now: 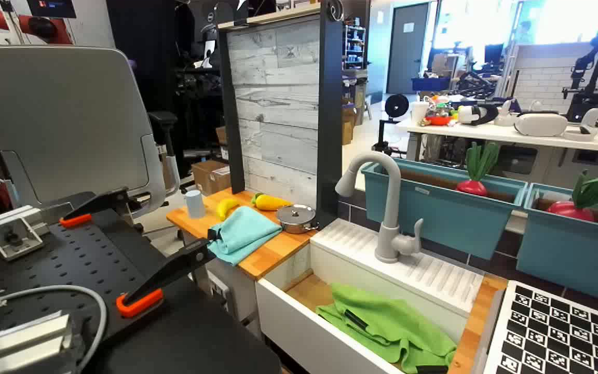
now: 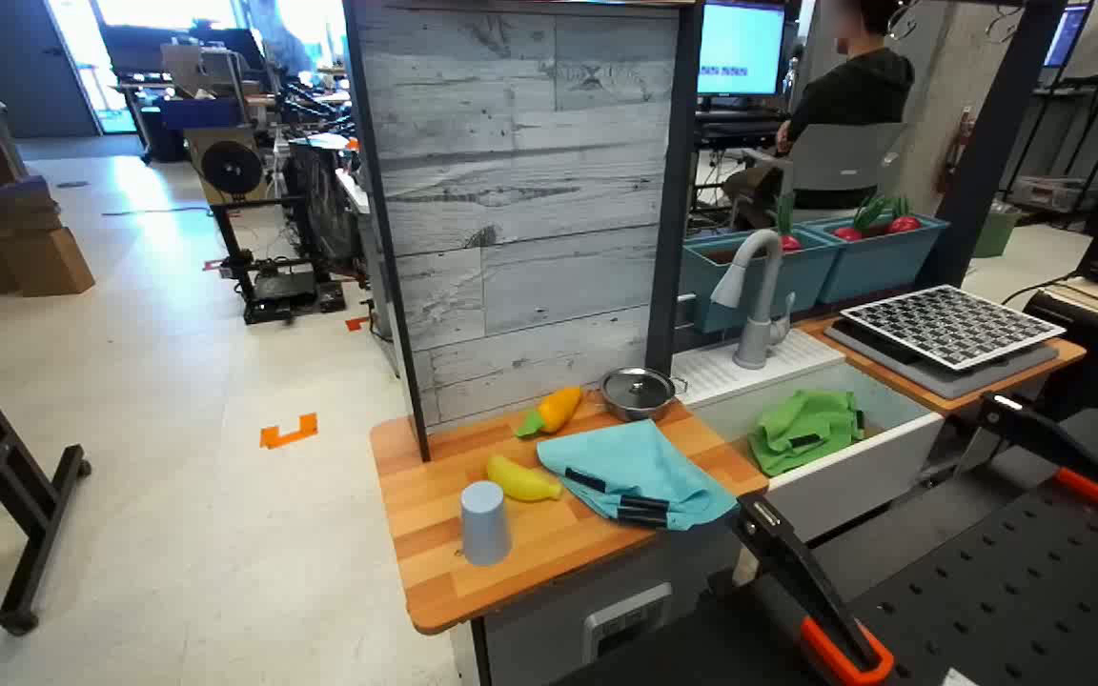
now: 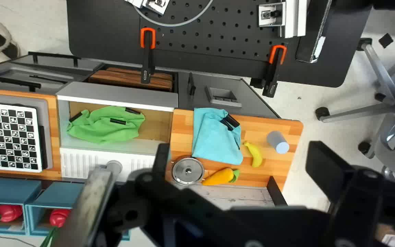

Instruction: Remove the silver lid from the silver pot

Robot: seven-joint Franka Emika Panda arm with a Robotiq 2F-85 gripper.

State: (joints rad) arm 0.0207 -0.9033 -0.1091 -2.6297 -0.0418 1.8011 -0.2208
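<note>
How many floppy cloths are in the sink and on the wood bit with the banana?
2. The green cloth is bunched up in the sink, and the light blue cloth lies on the wooden counter. I can't tell if more hide underneath.

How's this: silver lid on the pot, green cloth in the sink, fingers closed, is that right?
Not quite: the wrist view shows the fingers wide apart. The silver lid on the pot and green cloth in the sink are right.

Lid (image 3: 188, 170) hides the inside of the pot (image 1: 295, 228)
The wrist view's edges crop the blurred hand (image 3: 239, 146) and checkered board (image 3: 8, 137).
</note>
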